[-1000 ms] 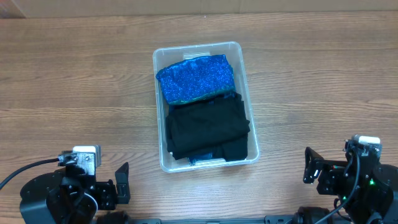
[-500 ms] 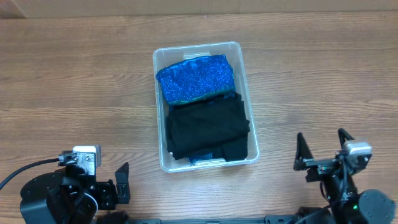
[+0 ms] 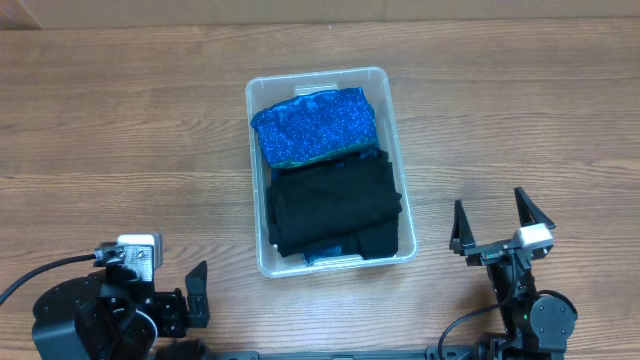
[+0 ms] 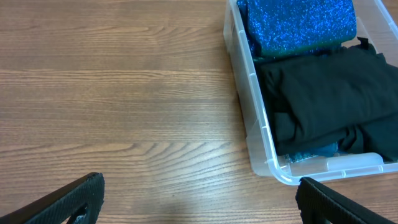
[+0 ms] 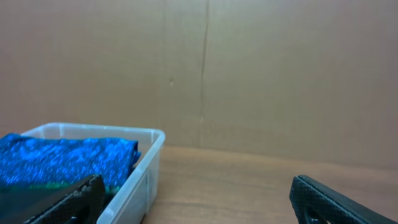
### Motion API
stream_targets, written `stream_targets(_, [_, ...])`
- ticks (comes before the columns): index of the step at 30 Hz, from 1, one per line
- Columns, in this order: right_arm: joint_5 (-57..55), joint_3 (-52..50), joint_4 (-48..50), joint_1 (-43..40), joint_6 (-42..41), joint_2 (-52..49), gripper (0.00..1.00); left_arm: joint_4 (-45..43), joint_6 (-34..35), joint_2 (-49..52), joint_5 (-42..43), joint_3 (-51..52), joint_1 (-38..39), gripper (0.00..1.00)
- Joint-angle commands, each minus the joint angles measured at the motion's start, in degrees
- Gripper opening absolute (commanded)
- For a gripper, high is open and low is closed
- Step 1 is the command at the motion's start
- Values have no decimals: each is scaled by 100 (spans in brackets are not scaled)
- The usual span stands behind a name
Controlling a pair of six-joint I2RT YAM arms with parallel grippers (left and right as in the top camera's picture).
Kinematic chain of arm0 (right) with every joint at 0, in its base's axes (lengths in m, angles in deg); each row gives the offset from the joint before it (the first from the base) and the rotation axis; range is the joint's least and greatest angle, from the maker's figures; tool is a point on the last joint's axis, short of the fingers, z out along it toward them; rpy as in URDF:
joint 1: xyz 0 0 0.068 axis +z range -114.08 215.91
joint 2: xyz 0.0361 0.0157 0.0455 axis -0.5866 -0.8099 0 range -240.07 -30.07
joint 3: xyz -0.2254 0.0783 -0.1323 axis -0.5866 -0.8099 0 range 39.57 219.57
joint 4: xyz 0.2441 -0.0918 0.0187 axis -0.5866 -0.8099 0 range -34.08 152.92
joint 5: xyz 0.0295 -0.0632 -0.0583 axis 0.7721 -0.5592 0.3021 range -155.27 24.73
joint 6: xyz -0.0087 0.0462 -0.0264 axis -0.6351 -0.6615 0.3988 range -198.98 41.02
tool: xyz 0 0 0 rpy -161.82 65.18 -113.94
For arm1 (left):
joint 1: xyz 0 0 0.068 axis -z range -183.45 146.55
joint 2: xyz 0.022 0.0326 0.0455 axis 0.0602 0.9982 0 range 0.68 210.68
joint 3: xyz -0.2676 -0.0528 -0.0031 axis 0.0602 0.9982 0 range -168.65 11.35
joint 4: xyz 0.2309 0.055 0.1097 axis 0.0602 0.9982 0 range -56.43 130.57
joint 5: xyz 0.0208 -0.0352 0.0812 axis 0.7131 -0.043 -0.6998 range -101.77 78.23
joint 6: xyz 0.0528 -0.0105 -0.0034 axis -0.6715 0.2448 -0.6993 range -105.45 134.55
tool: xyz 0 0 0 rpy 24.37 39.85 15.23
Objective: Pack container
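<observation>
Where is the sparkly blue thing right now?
In the overhead view, the sparkly blue cloth lies in the far end of the clear container, mid-table, touching the black cloth that fills the near end.

One container (image 3: 393, 130) and two folded cloths — one glittery blue cloth (image 3: 315, 125), one black cloth (image 3: 335, 205).

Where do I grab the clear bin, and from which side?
Probably the right long wall of the container, beside the blue glittery fabric, from above with the right gripper, fingers straddling the rim. The fabric leaves a gap there; the black garment crowds the wall nearer.
</observation>
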Motion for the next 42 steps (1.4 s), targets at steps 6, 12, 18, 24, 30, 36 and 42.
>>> stream_targets(6, [-190, -46, -1080, 42, 15, 48, 100, -2, -114, -35, 87, 13, -35, 100])
stream_targets(12, [-210, -46, -1071, 42, 15, 11, 100, -4, -114, -35, 87, 13, -35, 100])
stream_targets(18, [-210, -46, -1071, 42, 15, 11, 100, -4, -114, -35, 87, 13, -35, 100])
stream_targets(24, [-210, -46, -1071, 42, 15, 11, 100, -4, -114, -35, 87, 13, -35, 100])
stream_targets(30, [-208, -46, -1071, 42, 15, 11, 100, -4, -114, -35, 87, 13, -35, 100])
stream_targets(36, [-210, -46, -1071, 42, 15, 11, 100, 114, -267, -48, -223, 92, -24, 100])
stream_targets(42, [-210, -46, -1071, 42, 15, 11, 100, -1486, -256, -619, -127, 1322, 299, 100])
